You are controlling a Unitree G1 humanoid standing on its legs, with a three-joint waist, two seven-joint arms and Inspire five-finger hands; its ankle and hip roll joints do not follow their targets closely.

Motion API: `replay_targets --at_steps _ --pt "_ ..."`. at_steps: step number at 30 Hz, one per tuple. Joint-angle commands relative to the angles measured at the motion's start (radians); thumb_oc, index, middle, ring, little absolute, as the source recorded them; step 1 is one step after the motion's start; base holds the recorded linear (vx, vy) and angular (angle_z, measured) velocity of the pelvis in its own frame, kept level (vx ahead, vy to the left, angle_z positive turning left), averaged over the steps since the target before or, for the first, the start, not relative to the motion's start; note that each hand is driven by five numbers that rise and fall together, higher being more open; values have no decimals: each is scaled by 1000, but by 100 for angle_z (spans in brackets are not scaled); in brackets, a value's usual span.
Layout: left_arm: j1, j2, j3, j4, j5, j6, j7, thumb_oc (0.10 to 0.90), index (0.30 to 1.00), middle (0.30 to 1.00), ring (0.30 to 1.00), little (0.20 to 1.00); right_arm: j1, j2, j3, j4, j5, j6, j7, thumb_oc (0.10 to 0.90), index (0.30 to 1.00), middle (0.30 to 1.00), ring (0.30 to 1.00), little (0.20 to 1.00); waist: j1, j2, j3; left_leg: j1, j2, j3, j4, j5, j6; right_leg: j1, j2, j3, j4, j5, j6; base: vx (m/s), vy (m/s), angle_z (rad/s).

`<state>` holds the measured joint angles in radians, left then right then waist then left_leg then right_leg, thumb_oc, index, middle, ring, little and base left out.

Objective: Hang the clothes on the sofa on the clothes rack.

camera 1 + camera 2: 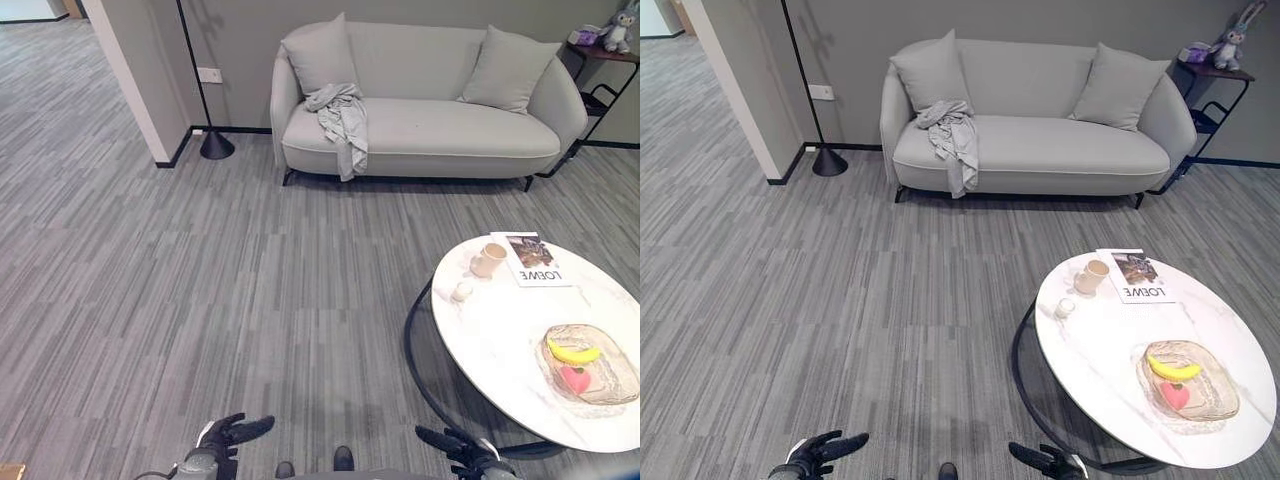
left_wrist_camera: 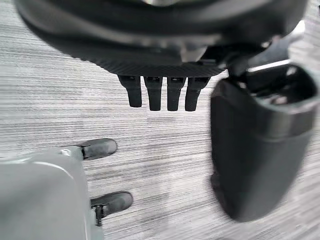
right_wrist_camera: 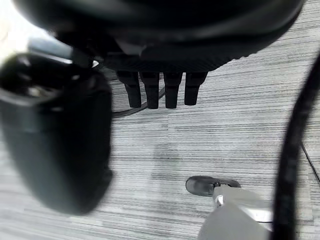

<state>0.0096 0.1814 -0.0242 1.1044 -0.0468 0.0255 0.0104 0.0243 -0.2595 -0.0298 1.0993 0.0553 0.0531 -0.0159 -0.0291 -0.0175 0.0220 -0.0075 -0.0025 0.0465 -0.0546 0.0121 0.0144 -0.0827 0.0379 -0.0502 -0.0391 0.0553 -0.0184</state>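
A light grey garment (image 1: 342,118) lies crumpled on the left seat of the grey sofa (image 1: 470,130), one part hanging over the front edge. The sofa stands against the far wall, well away from both hands. A thin black pole (image 1: 193,62) on a round black base (image 1: 216,146) stands left of the sofa by the wall corner. My left hand (image 1: 228,436) hangs low at the bottom of the view, fingers straight and holding nothing. My right hand (image 1: 455,450) hangs low beside it, also open and holding nothing.
A round white marble table (image 1: 500,340) on a black ring frame stands at the right, close to my right hand. On it are a cup (image 1: 488,260), a magazine (image 1: 531,259) and a glass bowl (image 1: 590,362) with a banana. A dark side shelf (image 1: 600,70) stands right of the sofa.
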Motion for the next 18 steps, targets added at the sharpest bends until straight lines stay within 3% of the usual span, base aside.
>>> replay_targets --at_steps 1,18 --pt "-47 18 42 2 -38 -39 3 800 900 900 900 900 -24 -26 -6 -7 12 -35 -9 800 900 900 900 900 12 -7 12 18 -4 -35 -33 -41 -30 26 -35 66 -48 52 59 -19 -15 -8" --pt "-108 65 -52 -43 31 -37 2 800 900 900 900 900 -107 -57 94 -33 -18 -42 4 800 900 900 900 900 22 -18 40 22 -8 -62 -33 -37 -23 46 -33 81 -48 59 49 3 -8 0"
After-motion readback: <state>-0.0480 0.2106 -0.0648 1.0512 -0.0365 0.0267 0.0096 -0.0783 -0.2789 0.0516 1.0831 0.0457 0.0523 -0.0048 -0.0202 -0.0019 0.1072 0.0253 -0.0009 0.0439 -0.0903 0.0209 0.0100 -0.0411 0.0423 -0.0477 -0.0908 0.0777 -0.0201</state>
